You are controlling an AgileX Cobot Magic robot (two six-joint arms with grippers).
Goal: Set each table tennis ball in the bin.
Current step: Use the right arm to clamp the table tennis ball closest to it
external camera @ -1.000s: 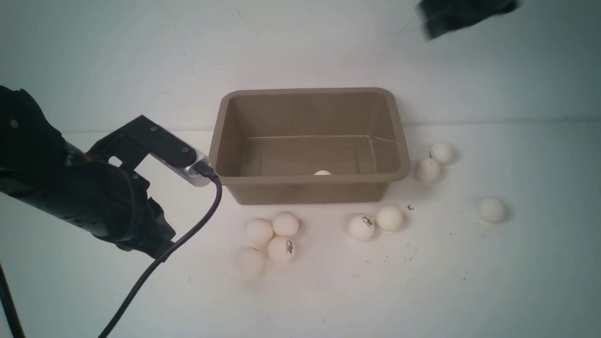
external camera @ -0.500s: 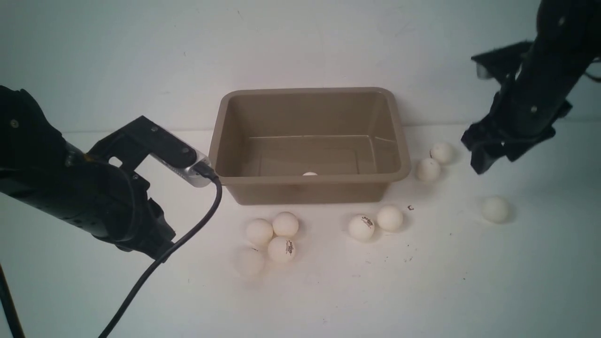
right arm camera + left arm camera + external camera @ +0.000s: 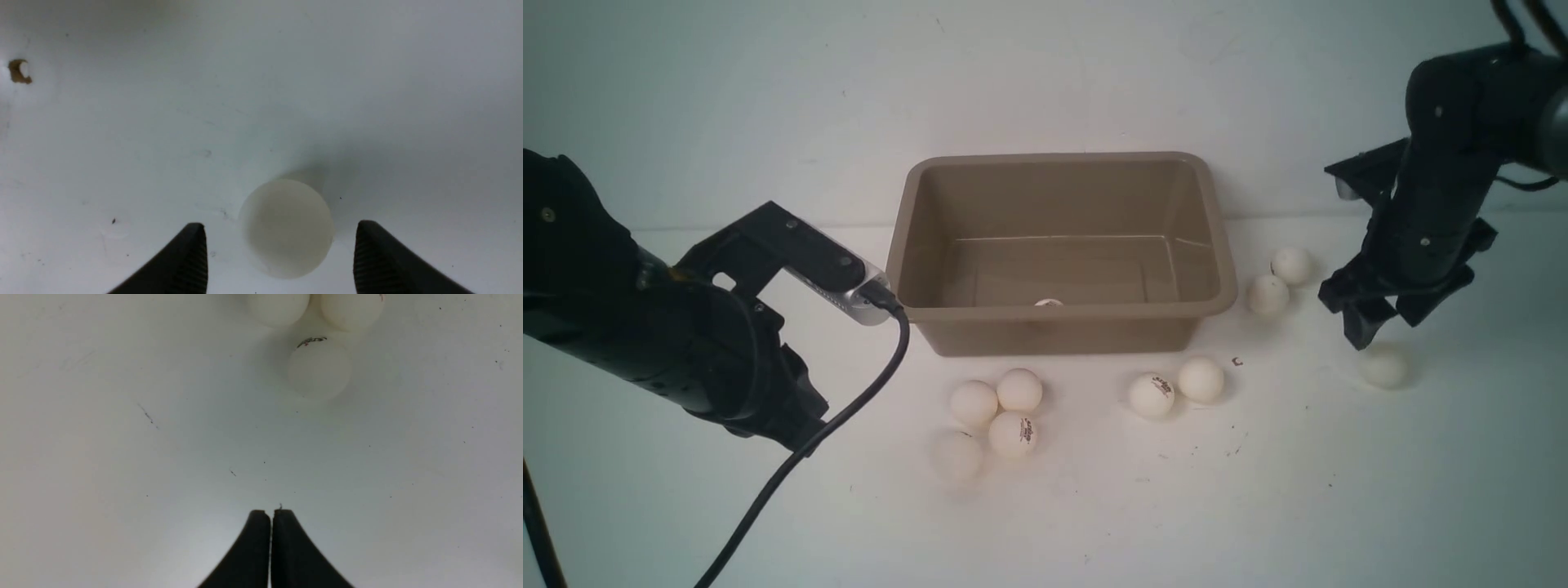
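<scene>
Right pincer (image 3: pixel 1380 327) spread wide, my tips either side of a loose ball (image 3: pixel 286 228) on the table (image 3: pixel 1258 506), gap both sides, nothing clamped. Left pincer (image 3: pixel 271 514) pressed together, empty, near the cluster of four balls (image 3: pixel 996 412). Bin (image 3: pixel 1062 312) centre back, well apart from the loose ball. One ball inside (image 3: pixel 1048 303), only its top shows over the near rim. My left tips hidden behind the arm in front view.
</scene>
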